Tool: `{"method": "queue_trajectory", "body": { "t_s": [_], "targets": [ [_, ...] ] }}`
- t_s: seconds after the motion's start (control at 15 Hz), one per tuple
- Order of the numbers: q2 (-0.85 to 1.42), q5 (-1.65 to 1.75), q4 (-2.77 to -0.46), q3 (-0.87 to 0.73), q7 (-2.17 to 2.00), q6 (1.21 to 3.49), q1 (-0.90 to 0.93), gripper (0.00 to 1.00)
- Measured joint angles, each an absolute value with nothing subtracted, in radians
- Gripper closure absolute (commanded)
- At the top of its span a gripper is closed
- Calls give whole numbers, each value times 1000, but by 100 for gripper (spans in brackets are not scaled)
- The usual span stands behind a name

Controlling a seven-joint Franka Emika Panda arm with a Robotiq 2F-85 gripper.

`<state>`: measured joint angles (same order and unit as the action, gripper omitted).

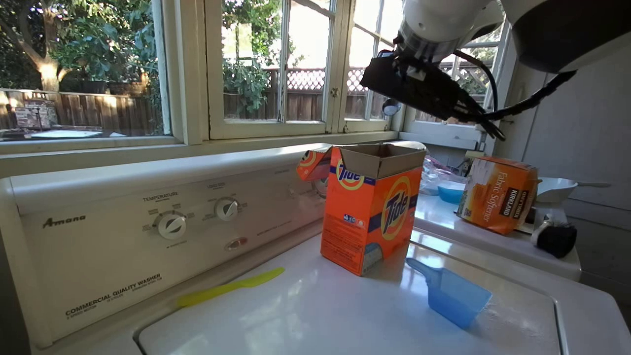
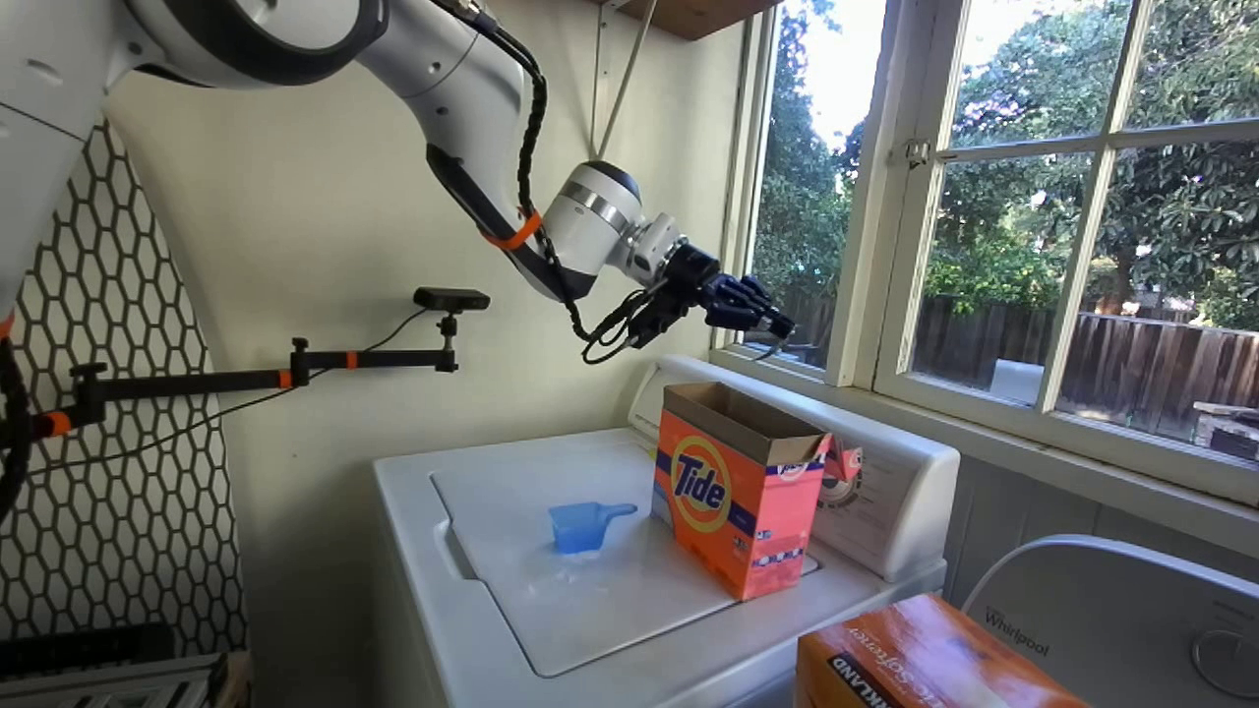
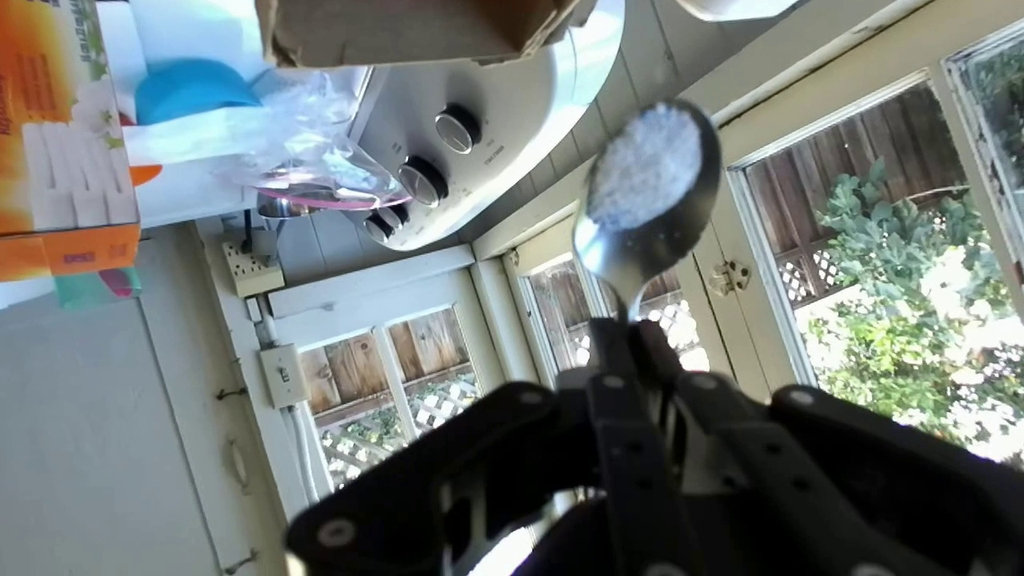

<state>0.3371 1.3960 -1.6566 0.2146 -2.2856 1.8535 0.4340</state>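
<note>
A gripper [image 3: 630,340] clamps a metal spoon [image 3: 640,250]; only the wrist view shows its white powder [image 3: 650,164]. Both exterior views show, lower than the spoon, an open orange box [image 1: 369,217] standing near a blue scoop [image 1: 456,296] on the washer [image 1: 305,320].

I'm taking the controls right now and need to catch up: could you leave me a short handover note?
Gripper: shut on the metal spoon, raised clear of the washer.
Things: white powder sits in the spoon's bowl; the opened Tide box stands upright on the washer; the blue scoop rests there too, apart from the box.
Done: spoon gripped and loaded.
Left: the powder is not yet tipped out; tilting would probably spill it.
</note>
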Motion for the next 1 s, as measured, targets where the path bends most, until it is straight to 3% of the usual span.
{"method": "queue_trajectory", "body": {
  "t_s": [1.0],
  "targets": [
    [346,1586,-1685,260,-2367,1684,450,98]
  ]
}}
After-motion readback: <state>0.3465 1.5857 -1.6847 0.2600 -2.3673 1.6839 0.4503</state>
